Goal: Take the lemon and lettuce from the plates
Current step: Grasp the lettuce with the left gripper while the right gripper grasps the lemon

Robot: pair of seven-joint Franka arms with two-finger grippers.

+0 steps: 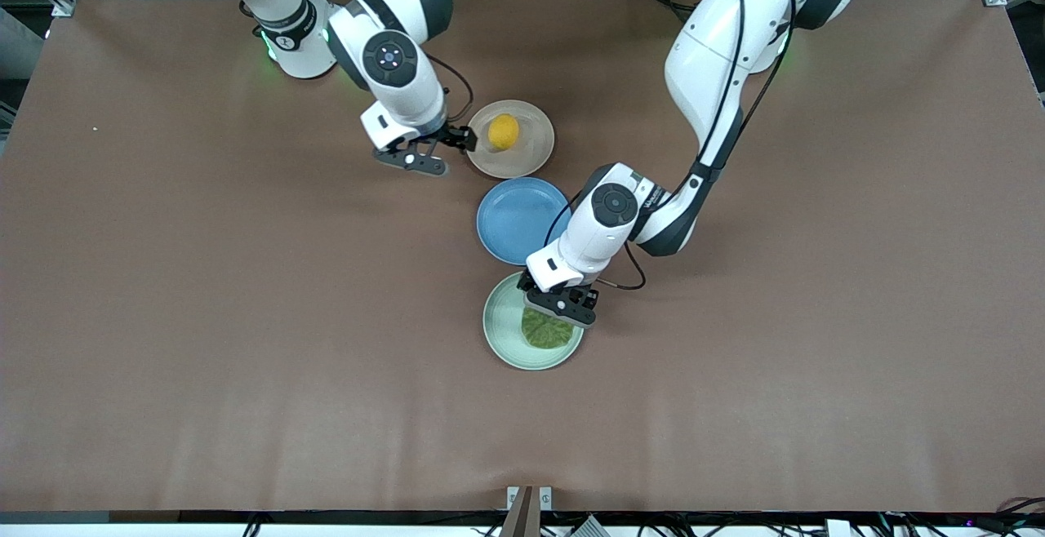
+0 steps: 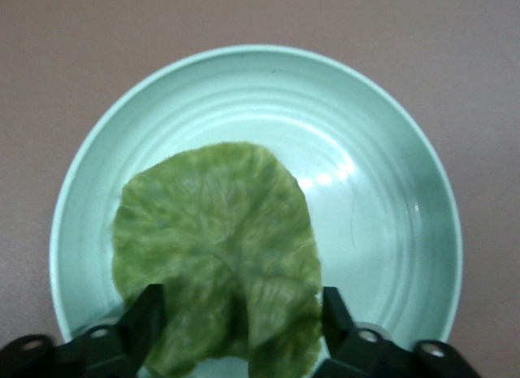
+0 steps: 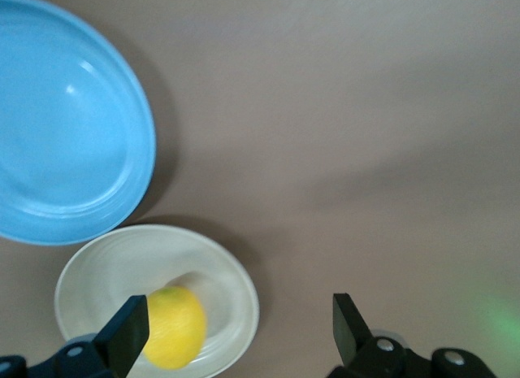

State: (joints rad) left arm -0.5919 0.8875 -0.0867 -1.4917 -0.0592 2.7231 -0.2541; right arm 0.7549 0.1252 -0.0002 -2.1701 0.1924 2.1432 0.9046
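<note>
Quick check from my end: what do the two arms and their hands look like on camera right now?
Both arms are glossy white with dark grey joint bands and round dark wrist caps. The left arm carries a black cable along its shell; the right arm has a black cable by its wrist and a green glow near its base. The left hand and right hand have black fingers.

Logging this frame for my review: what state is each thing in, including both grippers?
lettuce: flat on the mint green plate, between the left gripper's fingers, not lifted.
lemon: resting on the beige plate, untouched.
blue plate: bare.
left gripper: open, straddling the lettuce.
right gripper: open, at the beige plate's rim, beside the lemon.
</note>
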